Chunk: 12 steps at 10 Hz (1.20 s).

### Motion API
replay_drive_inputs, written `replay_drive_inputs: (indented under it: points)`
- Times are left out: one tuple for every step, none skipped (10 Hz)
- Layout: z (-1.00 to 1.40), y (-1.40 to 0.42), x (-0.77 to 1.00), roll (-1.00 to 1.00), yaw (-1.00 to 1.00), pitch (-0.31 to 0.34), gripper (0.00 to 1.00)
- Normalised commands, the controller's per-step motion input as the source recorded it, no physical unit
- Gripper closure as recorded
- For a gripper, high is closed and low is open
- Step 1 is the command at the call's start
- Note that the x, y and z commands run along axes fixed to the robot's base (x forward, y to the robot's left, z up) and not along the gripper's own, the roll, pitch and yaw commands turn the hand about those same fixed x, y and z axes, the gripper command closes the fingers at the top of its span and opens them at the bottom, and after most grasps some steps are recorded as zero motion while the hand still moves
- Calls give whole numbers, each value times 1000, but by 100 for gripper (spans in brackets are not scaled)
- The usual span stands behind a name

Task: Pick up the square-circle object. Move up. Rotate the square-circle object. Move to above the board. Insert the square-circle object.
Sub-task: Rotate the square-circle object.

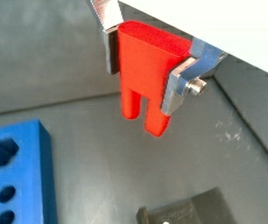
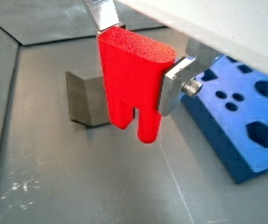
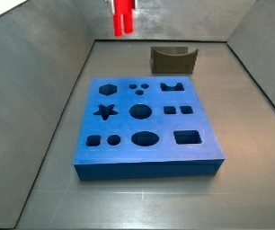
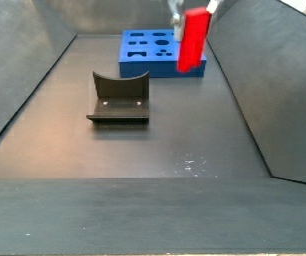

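My gripper [image 1: 146, 63] is clamped on the peg [image 1: 146, 74], one silver finger [image 1: 183, 81] pressed to each narrow edge. The peg hangs from it in the air, its two prongs pointing down and the groove between them open at the lower end; both wrist views show this, with the peg [image 2: 134, 83] clear of the floor [image 2: 89, 175].

I take the board [image 3: 146, 126] as my landmark. It lies flat on the floor, its top cut with a star, circles, squares and ovals. In a side view the peg [image 3: 123, 15] hangs high at the upper edge of the picture, beyond the board's far left corner and to the left of the holder [image 3: 172, 59]. In a side view from the opposite end, the peg [image 4: 192, 42] appears in front of the board's [image 4: 153, 50] right part, though I cannot tell from that view whether it is over the board or short of it.

The holder [image 4: 118, 98] stands on the floor apart from the board, empty. In a wrist view the holder [image 2: 88, 101] stands behind the peg, and the board [image 2: 244, 109] lies off to the side.
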Motion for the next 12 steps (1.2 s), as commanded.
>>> replay_drive_inputs:
  points:
    - [1000, 102, -188, 32, -25, 38, 100]
    - [826, 78, -139, 35, -26, 30, 100]
    - [579, 49, -81, 40, -25, 31, 100]
    - [393, 36, -46, 40, -22, 45, 100]
    - [212, 29, -15, 40, -19, 62, 100]
    - [0, 0, 0, -8, -1000, 38, 100]
    - [-30, -7, 14, -13, -1000, 38, 100]
    - [-23, 0, 15, -15, -1000, 39, 100]
    - [-15, 3, 20, -16, -1000, 42, 100]
    - [-10, 4, 23, -16, -1000, 43, 100]
    - [-5, 7, 24, -18, -1000, 49, 100]
    - [-2, 8, 25, -19, -1000, 51, 100]
